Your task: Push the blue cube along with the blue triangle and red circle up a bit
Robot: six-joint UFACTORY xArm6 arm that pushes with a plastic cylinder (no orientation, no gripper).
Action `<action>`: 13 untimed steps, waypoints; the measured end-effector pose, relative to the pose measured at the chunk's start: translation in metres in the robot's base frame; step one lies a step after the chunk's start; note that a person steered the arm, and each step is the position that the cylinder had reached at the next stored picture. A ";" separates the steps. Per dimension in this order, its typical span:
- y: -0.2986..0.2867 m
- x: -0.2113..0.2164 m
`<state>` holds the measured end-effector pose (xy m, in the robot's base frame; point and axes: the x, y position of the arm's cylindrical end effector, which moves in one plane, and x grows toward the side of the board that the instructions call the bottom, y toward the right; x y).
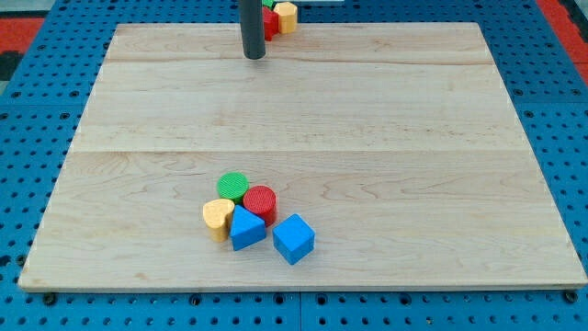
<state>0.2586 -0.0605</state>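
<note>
The blue cube (294, 238) lies near the view's bottom, a little left of centre. The blue triangle (245, 228) sits just left of it. The red circle (260, 201) touches the triangle from above. My tip (254, 55) is at the view's top, far above this cluster and touching none of these blocks. The rod rises out of the view's top edge.
A green circle (232, 188) and a yellow heart-shaped block (217, 218) press against the cluster's left side. At the top edge, a yellow block (287, 17), a red block (270, 22) and a green block sit just right of the rod. The wooden board (441, 184) rests on a blue pegboard.
</note>
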 end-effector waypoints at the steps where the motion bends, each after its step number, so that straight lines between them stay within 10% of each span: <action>1: 0.000 0.000; 4: 0.030 0.031; 8: 0.165 0.356; 13: 0.027 0.314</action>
<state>0.5728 -0.0340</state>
